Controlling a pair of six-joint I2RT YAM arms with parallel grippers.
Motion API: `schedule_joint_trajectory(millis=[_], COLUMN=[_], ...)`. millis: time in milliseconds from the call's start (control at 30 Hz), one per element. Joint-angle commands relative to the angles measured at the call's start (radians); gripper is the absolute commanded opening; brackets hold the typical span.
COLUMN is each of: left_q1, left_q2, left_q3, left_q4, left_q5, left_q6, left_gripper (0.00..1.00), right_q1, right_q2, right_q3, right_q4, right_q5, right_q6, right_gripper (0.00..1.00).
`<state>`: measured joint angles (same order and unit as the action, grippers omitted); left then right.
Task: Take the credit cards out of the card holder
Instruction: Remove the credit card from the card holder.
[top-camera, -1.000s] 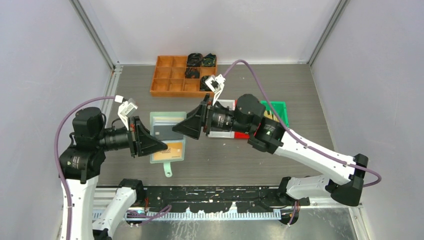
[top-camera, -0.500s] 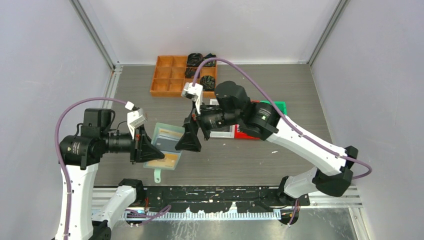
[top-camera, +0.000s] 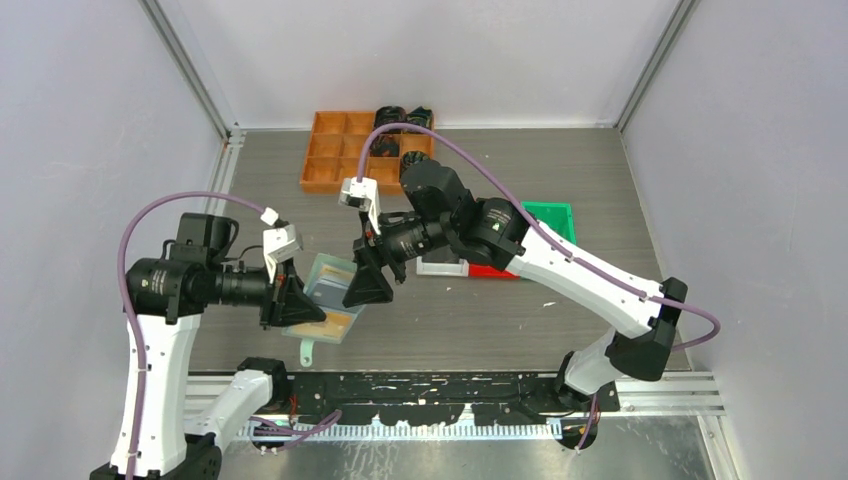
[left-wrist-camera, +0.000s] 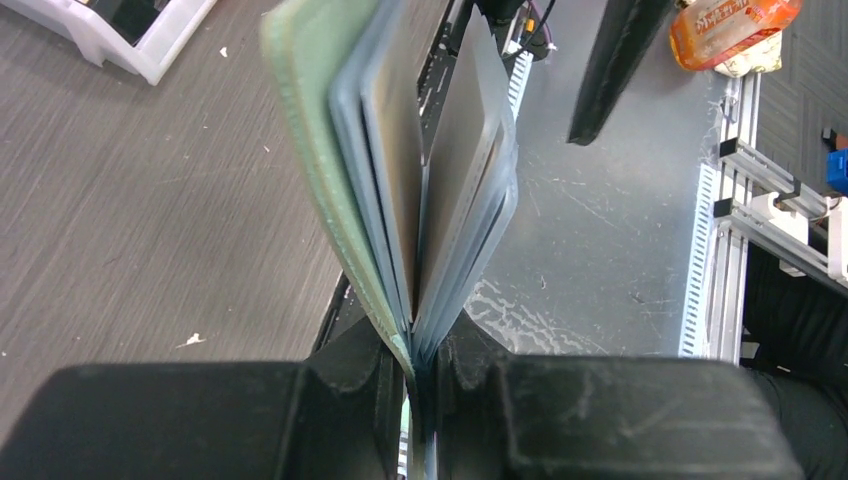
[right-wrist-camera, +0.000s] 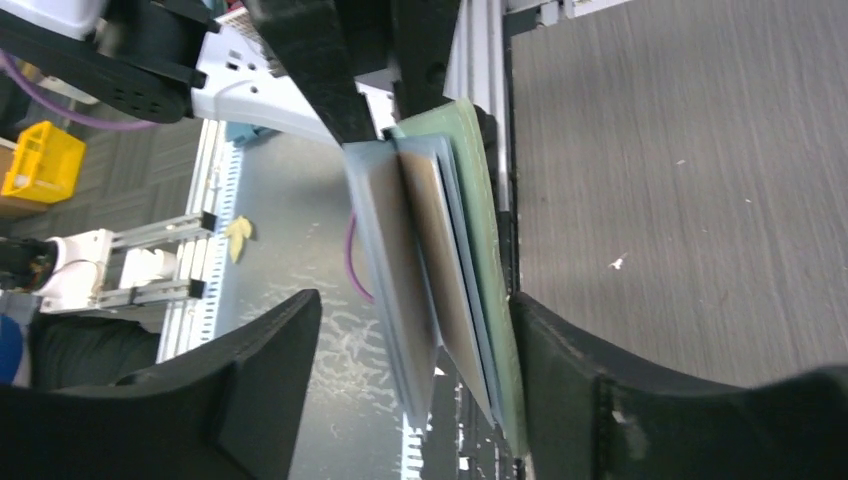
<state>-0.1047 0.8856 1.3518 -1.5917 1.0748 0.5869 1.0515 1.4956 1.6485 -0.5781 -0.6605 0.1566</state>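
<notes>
The sage-green card holder (top-camera: 335, 272) is off the table, half open, its little tab (top-camera: 307, 352) hanging down. My left gripper (top-camera: 300, 305) is shut on its fold; in the left wrist view (left-wrist-camera: 420, 370) the green cover (left-wrist-camera: 310, 130) and pockets fan out from the fingers. A tan credit card (left-wrist-camera: 395, 150) and a grey one (left-wrist-camera: 465, 150) sit in the pockets; the tan card also shows from above (top-camera: 338, 322). My right gripper (right-wrist-camera: 415, 320) is open, its fingers either side of the holder's free edge (right-wrist-camera: 440, 280), one finger close against the green cover.
An orange tray (top-camera: 335, 165) with black coiled items (top-camera: 395, 120) stands at the back. White (top-camera: 440, 266), red (top-camera: 495, 271) and green (top-camera: 555, 215) bins lie under the right arm. The table's near edge and metal rail (top-camera: 420, 385) are just below the holder.
The left gripper has lowered the card holder and drawn it slightly nearer. The right gripper has moved down and nearer, and its open fingers now straddle the holder.
</notes>
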Motion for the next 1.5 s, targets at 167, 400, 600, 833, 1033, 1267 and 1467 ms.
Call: schedule_joint_trajectory(millis=[167, 400, 600, 833, 1033, 1267, 1467], left_q1=[-0.004, -0.006, -0.005, -0.005, -0.004, -0.004, -0.004], left_q2=[0.039, 0.049, 0.041, 0.006, -0.032, -0.096, -0.094], left_q3=[0.056, 0.063, 0.06, 0.017, -0.042, -0.105, -0.089], left_q4=[-0.03, -0.029, 0.058, 0.274, 0.528, 0.842, 0.86], left_q5=[0.014, 0.012, -0.008, 0.028, 0.207, 0.266, 0.3], left_q6=[0.04, 0.03, -0.086, -0.357, -0.676, -0.979, -1.005], left_gripper=[0.0, 0.0, 0.55, 1.0, 0.99, 0.74, 0.56], right_q1=[0.016, 0.037, 0.025, -0.062, -0.101, -0.101, -0.101], right_q2=[0.038, 0.066, 0.04, -0.18, -0.31, -0.352, -0.368], right_q3=[0.084, 0.117, 0.094, -0.202, -0.4, -0.468, -0.505], right_q4=[0.023, 0.02, 0.138, 0.58, 0.859, 0.939, 0.948], right_q5=[-0.07, 0.044, 0.16, 0.157, 0.171, 0.206, 0.224], right_q6=[0.005, -0.022, 0.076, 0.341, 0.526, 0.59, 0.595], right_gripper=[0.65, 0.61, 0.01, 0.01, 0.01, 0.01, 0.01])
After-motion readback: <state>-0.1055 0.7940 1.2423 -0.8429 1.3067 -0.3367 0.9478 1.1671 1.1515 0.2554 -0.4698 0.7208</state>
